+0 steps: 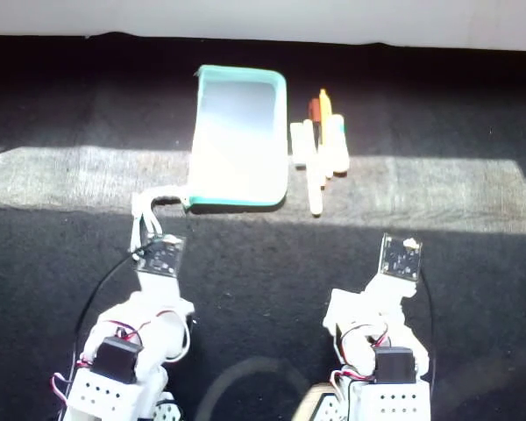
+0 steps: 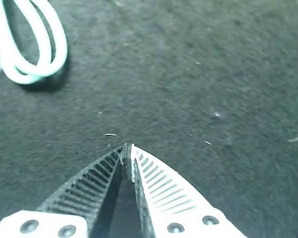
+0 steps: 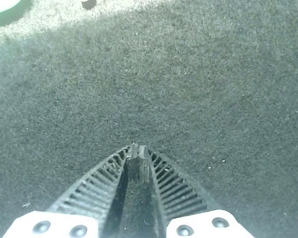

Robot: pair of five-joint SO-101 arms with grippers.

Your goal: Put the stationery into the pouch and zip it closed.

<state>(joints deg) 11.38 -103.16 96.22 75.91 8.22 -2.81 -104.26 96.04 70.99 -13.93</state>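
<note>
Hard to tell apart, the stationery point(image 1: 320, 149) in the high view: a tight bundle of pale sticks with a yellow-orange tip and a brown one at the far end, bleached by a band of sunlight, lying just beside the pouch point(image 1: 239, 140) on the right arm's side. Equally hard to say whether open or zipped, that pouch: a pale, teal-edged rectangle flat on the mat point(image 1: 263, 263), its face wiped out by glare. From its near corner, a white strap loop point(image 1: 158, 197), seen again in the left wrist view as a doubled cord partly cut off at the edge. Left gripper point(image 2: 128, 148) near that loop but apart from it, over bare mat, fingertips pressed together with nothing between them. Right gripper point(image 3: 136, 148) likewise closed and empty, tips meeting over dark mat, well apart from both stationery and pouch; in the high view, tucked out of sight beneath its own wrist camera board point(image 1: 401, 257). At one corner of the right wrist view, a pale sliver point(image 3: 2, 7) and a small dark speck point(image 3: 88, 4), both cut off and too little to name. Underneath everything, dark and felt-like, that same mat, flecked with fine lint and crossed from side to side by the bright sunlit strip. Beyond its far edge, a pale band point(image 1: 333, 17), wall or table edge, impossible to tell which.
</note>
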